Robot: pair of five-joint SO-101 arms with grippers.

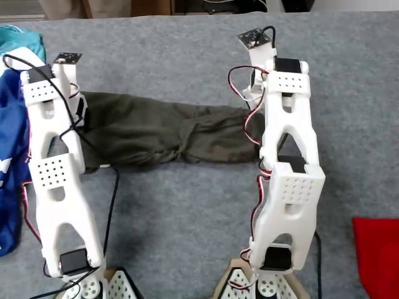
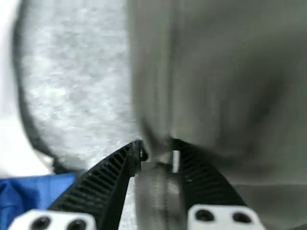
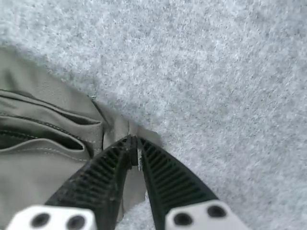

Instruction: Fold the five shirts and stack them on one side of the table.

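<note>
An olive green shirt (image 1: 156,134) lies rumpled in a long band across the grey table, stretched between the two arms. At its left end, my left gripper (image 1: 80,109) is closing on a fold of the cloth. In the left wrist view that fold (image 2: 216,72) runs between the black fingers of the left gripper (image 2: 157,146). My right gripper (image 1: 252,103) is at the shirt's right end. In the right wrist view the right gripper (image 3: 135,143) is shut on a thin corner of the olive shirt (image 3: 43,143), low against the table.
A blue shirt (image 1: 11,156) lies heaped at the table's left edge, with a teal one (image 1: 22,37) behind it. A red shirt (image 1: 377,255) sits at the front right corner. Bare grey felt (image 1: 187,218) spreads in front of the olive shirt and behind it.
</note>
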